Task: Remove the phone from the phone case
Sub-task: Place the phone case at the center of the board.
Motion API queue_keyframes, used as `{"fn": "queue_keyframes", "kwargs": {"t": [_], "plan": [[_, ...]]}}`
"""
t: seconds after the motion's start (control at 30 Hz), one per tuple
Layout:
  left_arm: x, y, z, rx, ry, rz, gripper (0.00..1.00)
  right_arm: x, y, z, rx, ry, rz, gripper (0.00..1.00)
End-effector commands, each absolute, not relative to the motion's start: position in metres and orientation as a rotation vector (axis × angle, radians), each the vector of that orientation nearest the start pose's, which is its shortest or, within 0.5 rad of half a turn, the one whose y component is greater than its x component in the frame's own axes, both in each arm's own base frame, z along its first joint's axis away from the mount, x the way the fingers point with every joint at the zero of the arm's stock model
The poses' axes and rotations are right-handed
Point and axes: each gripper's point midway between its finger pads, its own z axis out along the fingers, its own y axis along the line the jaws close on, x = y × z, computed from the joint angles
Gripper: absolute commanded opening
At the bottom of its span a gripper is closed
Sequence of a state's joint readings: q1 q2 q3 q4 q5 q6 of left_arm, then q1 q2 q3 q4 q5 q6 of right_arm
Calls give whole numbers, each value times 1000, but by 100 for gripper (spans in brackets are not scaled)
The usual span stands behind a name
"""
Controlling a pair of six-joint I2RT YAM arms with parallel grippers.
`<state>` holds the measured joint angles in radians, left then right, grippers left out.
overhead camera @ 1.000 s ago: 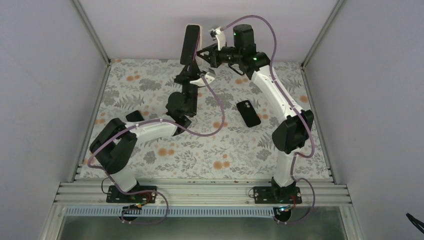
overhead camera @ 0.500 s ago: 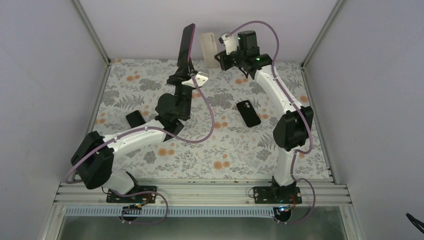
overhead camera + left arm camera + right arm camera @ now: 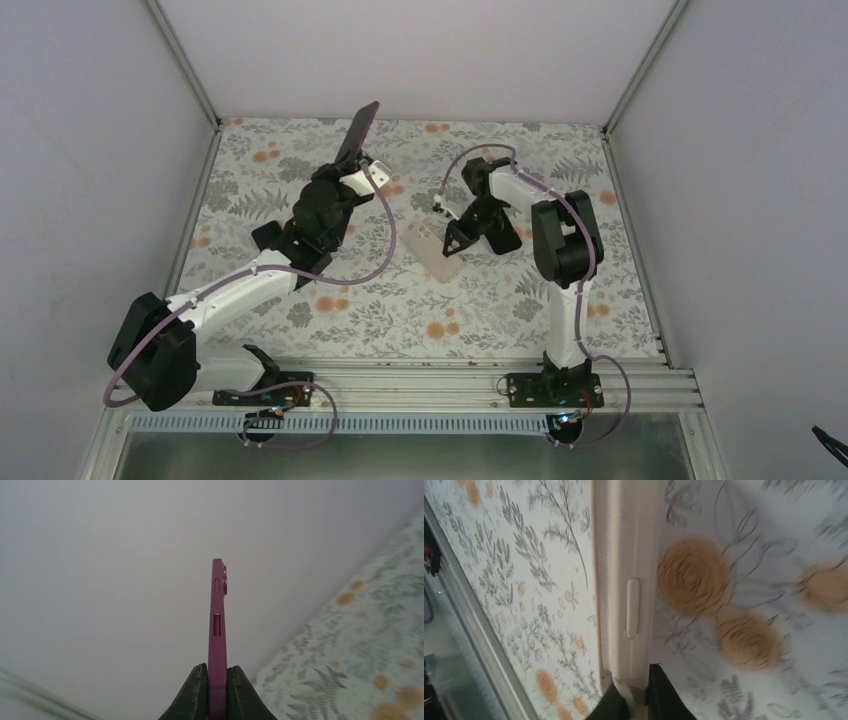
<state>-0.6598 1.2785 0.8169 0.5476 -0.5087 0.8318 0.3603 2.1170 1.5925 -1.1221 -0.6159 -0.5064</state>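
Floral cloth [image 3: 400, 310] covers the table, with pale walls on three sides.

Left fingers [image 3: 192, 692]: closed tight on the lower end of the phone [image 3: 217, 630], one pad on each flat face. The phone is magenta and edge-on in the wrist view, with two side buttons and a camera bump near its far end. It is bare, with no cover on it.

From above, the left gripper [image 3: 352, 162] holds the phone up in the air, tilted. It is to the left of the case [image 3: 428, 245] and beyond it, well apart, towards the back wall. The left arm is bent and raised high to reach that spot.

Right fingers [image 3: 661, 700]: pinched on the near end of the case. The case is cream and edge-on in the wrist view, with one long moulded button on its side. The cloth is close behind it. Cannot tell whether the case rests on the cloth or hangs just above it.

From above, the case sits near the middle of the table, empty, with its pale face up. The right gripper [image 3: 450, 240] is at its right edge. The right arm is folded down low on the case's right side, elbow raised.

A small black object [image 3: 268, 237] lies on the cloth well to the left of the case, just beside the left forearm.
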Motion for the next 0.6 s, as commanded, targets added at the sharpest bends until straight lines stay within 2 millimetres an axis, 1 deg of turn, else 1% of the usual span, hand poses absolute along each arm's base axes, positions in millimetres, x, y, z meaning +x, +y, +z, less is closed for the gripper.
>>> {"fn": "queue_keyframes", "kwargs": {"t": [0.0,0.03,0.07,0.1,0.13,0.17,0.3,0.43,0.47,0.53,0.57], "plan": [[369,-206,324,789,1366,356,2,310,222,61,-1311,2736,946,43],[368,-211,320,824,1377,331,2,310,217,60,-1319,2746,902,77],[368,-215,314,861,1392,307,2,310,212,63,-1334,2747,850,97],[367,-218,308,889,1406,289,2,313,206,66,-1344,2741,772,99],[365,-224,302,929,1413,261,2,318,199,72,-1342,2725,678,100],[363,-226,297,952,1426,245,2,324,191,82,-1333,2699,591,100],[359,-232,273,1032,1469,188,2,351,158,132,-1242,2583,258,100],[368,-232,241,1092,1556,141,2,377,123,178,-1067,2472,-26,100],[372,-231,231,1102,1580,143,2,378,116,188,-1028,2447,-66,100],[377,-230,211,1128,1611,155,2,381,106,197,-972,2424,-98,100],[378,-229,202,1140,1622,165,2,380,104,201,-956,2410,-94,100]]}}
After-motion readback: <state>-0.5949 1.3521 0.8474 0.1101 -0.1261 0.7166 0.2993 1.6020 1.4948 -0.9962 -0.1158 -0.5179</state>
